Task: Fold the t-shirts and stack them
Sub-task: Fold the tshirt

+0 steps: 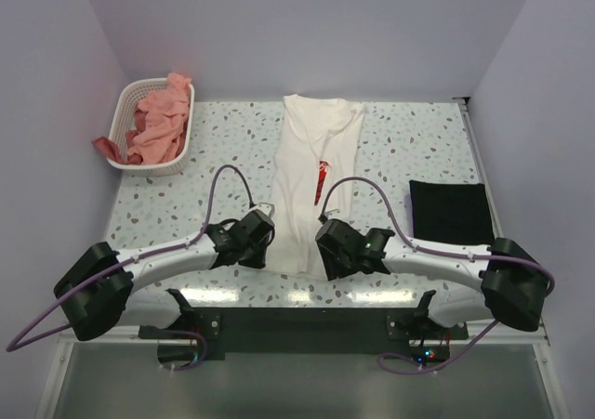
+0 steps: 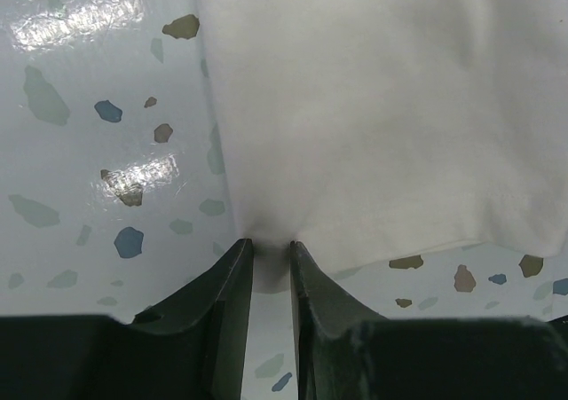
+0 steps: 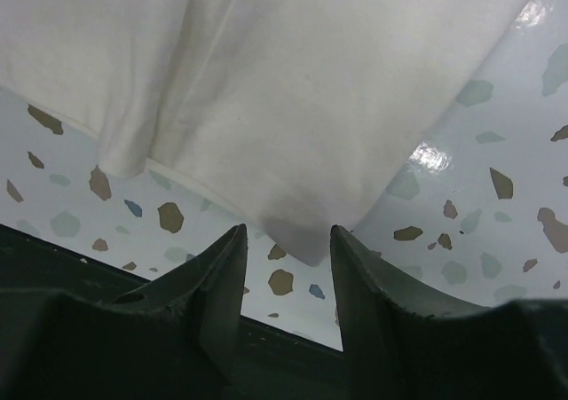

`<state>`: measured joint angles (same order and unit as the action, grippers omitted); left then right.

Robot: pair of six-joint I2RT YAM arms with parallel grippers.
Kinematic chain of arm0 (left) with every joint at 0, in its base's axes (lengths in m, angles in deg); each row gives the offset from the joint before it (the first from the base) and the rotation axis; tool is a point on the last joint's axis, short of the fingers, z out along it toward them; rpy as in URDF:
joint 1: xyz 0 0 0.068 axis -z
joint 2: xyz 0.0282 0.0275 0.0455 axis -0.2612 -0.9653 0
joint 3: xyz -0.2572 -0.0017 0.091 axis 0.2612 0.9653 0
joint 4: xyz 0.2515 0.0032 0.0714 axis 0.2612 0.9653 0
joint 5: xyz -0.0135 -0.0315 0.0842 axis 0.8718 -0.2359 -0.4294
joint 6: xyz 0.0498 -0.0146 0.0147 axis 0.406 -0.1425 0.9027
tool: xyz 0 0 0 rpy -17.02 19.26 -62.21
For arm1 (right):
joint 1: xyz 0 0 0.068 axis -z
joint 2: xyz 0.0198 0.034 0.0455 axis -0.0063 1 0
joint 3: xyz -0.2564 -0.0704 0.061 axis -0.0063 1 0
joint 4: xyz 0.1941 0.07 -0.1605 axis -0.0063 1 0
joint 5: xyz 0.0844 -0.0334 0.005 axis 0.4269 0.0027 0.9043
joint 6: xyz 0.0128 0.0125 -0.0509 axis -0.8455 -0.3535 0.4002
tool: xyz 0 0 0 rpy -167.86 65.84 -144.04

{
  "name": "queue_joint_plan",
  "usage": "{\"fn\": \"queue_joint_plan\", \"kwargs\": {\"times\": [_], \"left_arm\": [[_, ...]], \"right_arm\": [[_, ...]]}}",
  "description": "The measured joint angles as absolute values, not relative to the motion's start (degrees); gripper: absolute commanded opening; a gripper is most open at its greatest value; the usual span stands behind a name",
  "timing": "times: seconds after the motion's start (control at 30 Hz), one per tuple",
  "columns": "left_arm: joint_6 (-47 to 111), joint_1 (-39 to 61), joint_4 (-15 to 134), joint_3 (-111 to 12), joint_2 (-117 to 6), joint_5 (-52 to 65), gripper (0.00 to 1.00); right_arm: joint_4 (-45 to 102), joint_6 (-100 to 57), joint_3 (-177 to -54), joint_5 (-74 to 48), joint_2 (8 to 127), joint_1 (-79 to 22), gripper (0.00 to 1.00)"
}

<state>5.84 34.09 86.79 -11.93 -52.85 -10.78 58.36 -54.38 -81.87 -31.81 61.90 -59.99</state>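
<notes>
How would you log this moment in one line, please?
left fingers: closing on cream-white t-shirt hem corner | right fingers: open astride other hem corner | black t-shirt: folded, right side

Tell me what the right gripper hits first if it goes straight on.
The cream-white t-shirt: its near corner lies right between the fingertips of the right gripper. Whether they touch it yet, I can't tell.

White perforated basket (image 1: 128, 98) at the far left corner of the speckled table (image 1: 400, 150)
</notes>
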Motion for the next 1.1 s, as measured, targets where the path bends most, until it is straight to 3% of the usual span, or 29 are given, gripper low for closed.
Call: {"fn": "queue_joint_plan", "kwargs": {"times": [0.23,0.47,0.73,1.1], "left_arm": [[5.3,34.1,86.7,-11.0,-53.2,-11.0,0.10],[4.6,34.1,86.9,-11.0,-52.7,-11.0,0.00],[2.1,34.1,87.4,-9.9,-48.6,-11.1,0.00],[-2.5,34.1,88.5,-6.9,-42.1,-12.6,0.00]], "right_arm": [[57.6,-55.1,-80.7,-31.4,63.2,-60.4,0.46],[57.1,-55.9,-79.4,-31.4,63.2,-60.4,0.29],[57.1,-56.9,-77.4,-31.4,63.0,-60.5,0.14],[57.1,-57.9,-75.7,-31.4,60.4,-60.5,0.08]]}}
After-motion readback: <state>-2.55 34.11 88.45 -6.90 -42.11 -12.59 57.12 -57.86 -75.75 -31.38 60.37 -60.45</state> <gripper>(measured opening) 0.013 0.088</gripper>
